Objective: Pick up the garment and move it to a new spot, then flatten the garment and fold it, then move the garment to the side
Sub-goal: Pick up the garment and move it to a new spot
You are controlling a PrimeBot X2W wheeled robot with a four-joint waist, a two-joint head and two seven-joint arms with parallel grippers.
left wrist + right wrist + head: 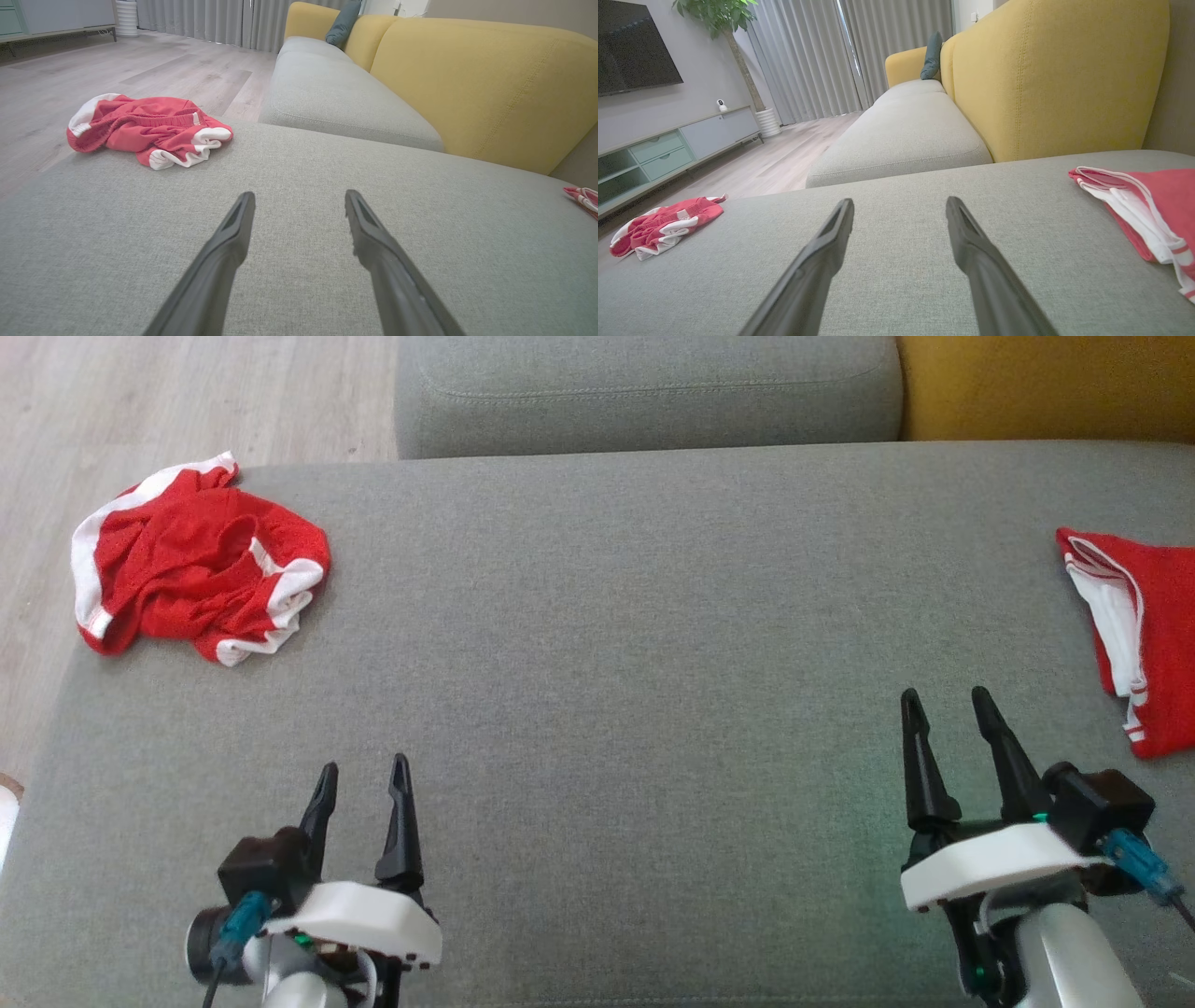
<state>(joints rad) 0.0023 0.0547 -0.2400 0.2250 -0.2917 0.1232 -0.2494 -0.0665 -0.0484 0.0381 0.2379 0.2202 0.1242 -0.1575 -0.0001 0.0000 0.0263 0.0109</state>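
Head view: a grey seat (607, 663) spans most of the frame. The crumpled garment (201, 565), red with white bands, lies in the upper left of the frame, on the seat's far left corner, with its left edge at the seat's edge beside the wood floor (140, 401). A folded garment (1144, 644) of the same colours lies flat at the right edge of the frame, partly cut off by it. The two items are well apart, with bare fabric between them.

The left gripper (364, 763) is at the lower left of the frame, fingers pointing up the frame, spread apart and grasping nothing. It is well below and to the right of the crumpled garment, with no contact. The right gripper (943, 693) is at the lower right of the frame, also spread and empty. It is near the folded garment, to its left, and apart from it.

Left wrist view: both fingers hang over bare seat fabric. The crumpled garment (149, 130) is in the upper left of the frame, ahead of the fingertips.

Right wrist view: the folded garment (1148, 210) is at the right of the frame, the crumpled garment (663, 226) at the far left. A yellow backrest (1055, 79) stands behind the seat.
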